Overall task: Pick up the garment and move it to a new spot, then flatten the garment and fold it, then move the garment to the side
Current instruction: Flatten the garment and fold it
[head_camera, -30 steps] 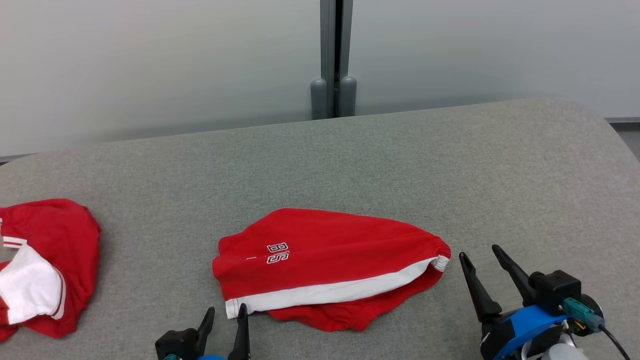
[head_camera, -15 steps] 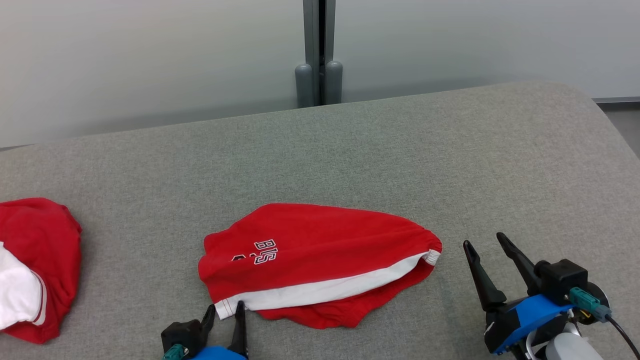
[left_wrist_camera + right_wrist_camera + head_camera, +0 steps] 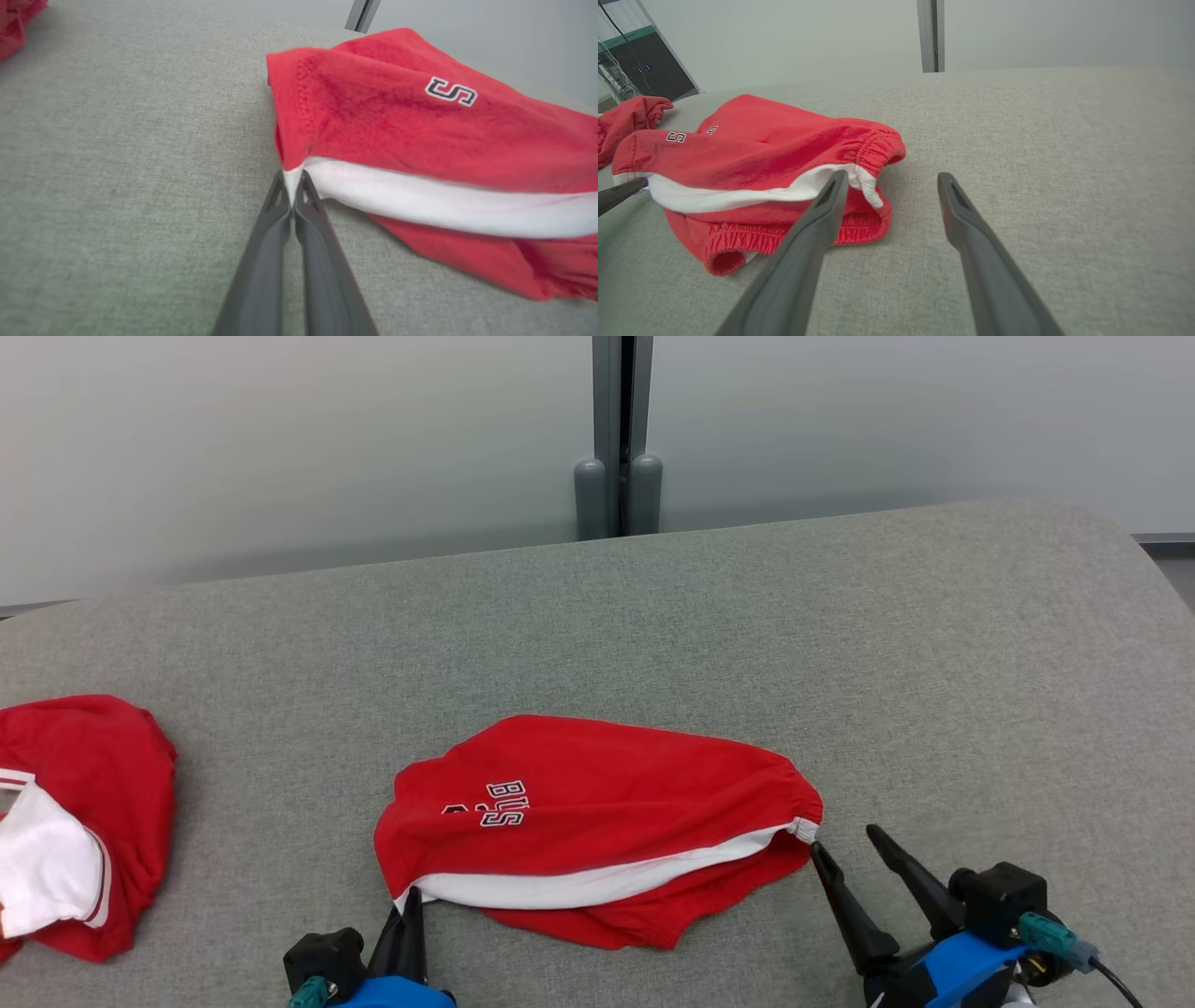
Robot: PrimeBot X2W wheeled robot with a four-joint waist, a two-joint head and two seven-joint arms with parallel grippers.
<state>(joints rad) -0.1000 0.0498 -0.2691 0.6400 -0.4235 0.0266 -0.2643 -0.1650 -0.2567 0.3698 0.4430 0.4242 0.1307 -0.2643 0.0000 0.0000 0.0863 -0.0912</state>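
The red shorts (image 3: 607, 793) lie near the worktop's (image 3: 840, 644) front edge. The left gripper (image 3: 292, 184) pinches their white-striped corner; the right gripper (image 3: 843, 838) gapes beside the waistband (image 3: 878, 149) and should bite there before both lift together

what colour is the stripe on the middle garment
White stripe on a red garment; clearest in the left wrist view.
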